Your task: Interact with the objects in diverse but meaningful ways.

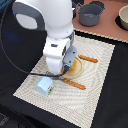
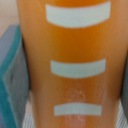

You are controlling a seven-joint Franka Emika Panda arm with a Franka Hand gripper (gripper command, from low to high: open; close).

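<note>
The yellow-orange bread loaf [image 1: 76, 68] is held between my fingers over the beige placemat [image 1: 100, 85], partly hidden under my gripper [image 1: 70, 64]. In the wrist view the loaf [image 2: 75, 45], with white score marks, fills the picture between the fingers [image 2: 10, 75] of my gripper [image 2: 67, 100]. The fingers press on its two sides with no gap showing. The pale blue carton-shaped block [image 1: 44, 86] stands on the mat to the exterior view's left of the gripper. The small white-and-blue piece is not in view.
Two orange-brown sticks lie on the mat, one beyond the loaf [image 1: 88, 59] and one in front of it [image 1: 75, 84]; sausage or cutlery handle, I cannot tell. A grey pot [image 1: 91, 14] and a bowl [image 1: 122, 19] stand on the far counter.
</note>
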